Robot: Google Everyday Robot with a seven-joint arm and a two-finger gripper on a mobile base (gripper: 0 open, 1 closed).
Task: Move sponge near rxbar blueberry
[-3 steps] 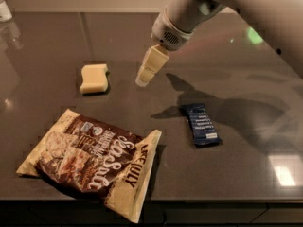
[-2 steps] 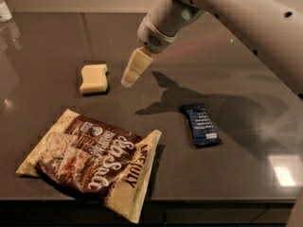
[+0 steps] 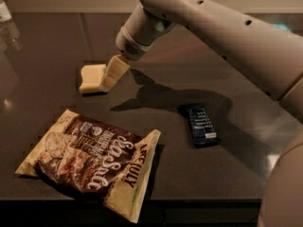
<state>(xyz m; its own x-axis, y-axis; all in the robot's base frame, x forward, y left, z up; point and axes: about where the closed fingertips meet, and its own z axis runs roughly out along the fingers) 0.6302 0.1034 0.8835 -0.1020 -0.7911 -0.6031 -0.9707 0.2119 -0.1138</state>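
The pale yellow sponge (image 3: 91, 79) lies on the dark table (image 3: 57, 37) at the middle left. My gripper (image 3: 112, 74) with its cream fingers hangs from the arm that reaches in from the upper right. It is right at the sponge's right edge and overlaps it. The dark navy rxbar blueberry (image 3: 199, 124) lies flat to the right of the middle, well apart from the sponge.
A big brown-and-cream chip bag (image 3: 94, 162) lies near the table's front edge, below the sponge. A small pale container (image 3: 4, 11) stands at the far left corner. The arm casts a shadow between sponge and bar.
My gripper has moved left and down, from a spot to the right of the sponge to the sponge's right edge. The sponge, bar and bag have stayed in place.
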